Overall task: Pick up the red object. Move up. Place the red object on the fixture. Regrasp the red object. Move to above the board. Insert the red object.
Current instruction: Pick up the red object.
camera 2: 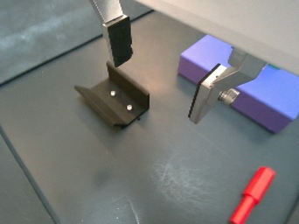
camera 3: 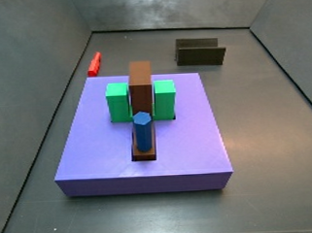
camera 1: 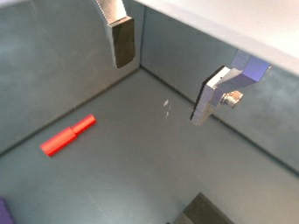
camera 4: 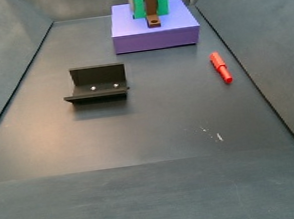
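Note:
The red object (camera 1: 68, 136) is a slim red peg lying flat on the grey floor; it also shows in the wrist view (camera 2: 251, 194) and in both side views (camera 3: 94, 63) (camera 4: 220, 67), beside the board. The fixture (camera 2: 114, 98) is a dark bracket (camera 3: 199, 52) (camera 4: 97, 84) standing on the floor, apart from the peg. The purple board (camera 3: 142, 182) (camera 4: 134, 37) (camera 2: 263, 96) carries green blocks, a brown upright block and a blue peg. My gripper (camera 1: 163, 74) (camera 2: 162, 74) hangs well above the floor, open and empty. It shows in only one of the side views, at the top edge.
Grey walls enclose the floor on all sides (camera 3: 167, 11). A green block (camera 3: 116, 101), the brown upright block (camera 3: 142, 90) and the blue peg (camera 3: 142, 131) stand on the board. Open floor lies between the fixture and the peg (camera 4: 162, 100).

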